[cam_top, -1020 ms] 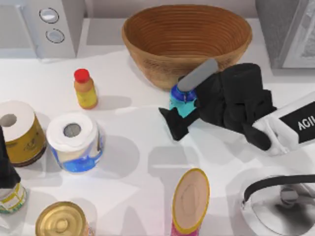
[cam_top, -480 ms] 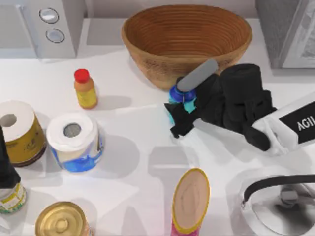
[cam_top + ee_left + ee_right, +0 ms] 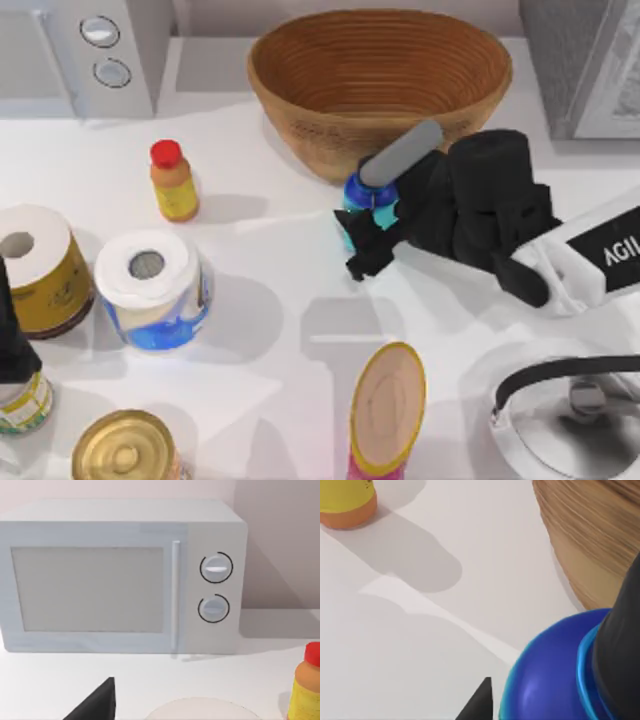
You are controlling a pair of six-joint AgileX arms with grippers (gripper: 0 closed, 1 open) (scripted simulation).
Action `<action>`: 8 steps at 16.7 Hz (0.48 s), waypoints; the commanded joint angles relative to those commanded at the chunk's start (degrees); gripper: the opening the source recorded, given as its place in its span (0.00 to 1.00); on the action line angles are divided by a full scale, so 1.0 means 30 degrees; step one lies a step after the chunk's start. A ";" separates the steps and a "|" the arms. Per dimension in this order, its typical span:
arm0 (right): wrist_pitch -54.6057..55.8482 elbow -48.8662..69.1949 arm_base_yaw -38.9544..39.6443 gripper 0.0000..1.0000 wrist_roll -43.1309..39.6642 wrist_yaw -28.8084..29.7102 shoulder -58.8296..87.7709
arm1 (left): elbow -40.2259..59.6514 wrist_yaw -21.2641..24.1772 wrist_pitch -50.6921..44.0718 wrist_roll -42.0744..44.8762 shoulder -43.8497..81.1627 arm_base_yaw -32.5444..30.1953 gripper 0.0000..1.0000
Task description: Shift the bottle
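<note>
Turquoise bottle: judged light, rigid, smooth-sided, tippable; best held mid-body. Right gripper pinched it beside the wicker bowl.

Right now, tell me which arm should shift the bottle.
Right. The right gripper is already closed around the bottle, just in front of the basket. The left gripper sits parked at the table's far left edge, beyond the paper rolls.

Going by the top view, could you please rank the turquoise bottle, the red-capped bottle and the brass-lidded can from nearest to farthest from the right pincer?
1. Turquoise bottle, between the right pincer's fingers, before the wicker bowl.
2. Red-capped bottle, left of centre.
3. Brass-lidded can, at the near left edge.
</note>
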 joint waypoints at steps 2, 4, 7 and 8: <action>0.0000 0.0000 0.0000 0.00 0.0000 0.0000 0.0000 | 0.0000 0.0000 0.0000 0.0000 0.0000 0.0000 1.00; 0.0000 0.0000 0.0000 0.00 0.0000 0.0000 0.0000 | 0.0000 0.0000 0.0000 0.0000 0.0000 0.0000 1.00; 0.0395 -0.0461 -0.0097 0.00 0.0008 0.0397 -0.0293 | 0.0000 0.0000 0.0000 0.0000 0.0000 0.0000 1.00; 0.0226 -0.0700 -0.0323 0.00 0.0137 0.0525 -0.0491 | 0.0000 0.0000 0.0000 0.0000 0.0000 0.0000 1.00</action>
